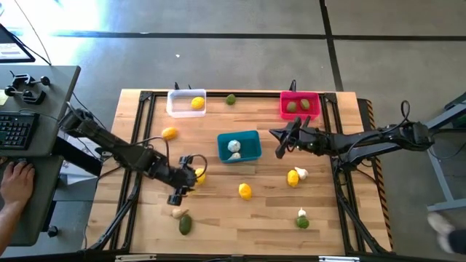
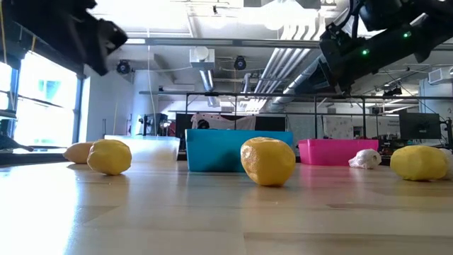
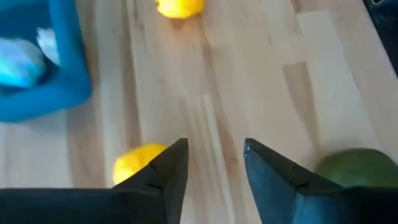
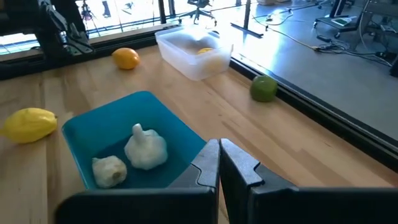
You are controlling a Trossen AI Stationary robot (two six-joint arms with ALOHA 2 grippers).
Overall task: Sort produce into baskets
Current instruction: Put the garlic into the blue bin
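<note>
- Here the left gripper (image 1: 185, 179) hangs over the table's lower left part; its jaws stand partly apart with bare wood between them and nothing gripped.
- A lemon (image 3: 138, 163) lies just beside one of its fingers, at about 3 o'clock of the gripper from above.
- A green fruit (image 1: 185, 223) lies near the front edge at 6 o'clock of that gripper, with a garlic bulb (image 1: 177, 212) touching or just beside it.
- The right gripper (image 1: 283, 140) hovers just at 3 o'clock of the teal basket (image 1: 251, 136), jaws pressed together, holding nothing.
- The teal basket sits mid-table and holds two garlic bulbs (image 4: 145, 148).
- The white basket (image 1: 175, 102) stands at 11 o'clock of the teal one and holds one lemon (image 1: 197, 103); a green fruit (image 1: 231, 100) lies on the wood beside it.
- The pink basket (image 1: 284, 102) stands at 2 o'clock of the teal one and holds two green fruits (image 1: 298, 105).
- Loose on the table: a lemon (image 1: 169, 133) at 9 o'clock of the teal basket, another (image 1: 245, 191) at 6 o'clock, and a lemon with a garlic bulb (image 1: 295, 175) at 4 o'clock.
- A green fruit with a garlic bulb (image 1: 302, 219) lies near the front right.
- A person's hand (image 1: 16, 180) rests on the desk beyond the table's left side.
</note>
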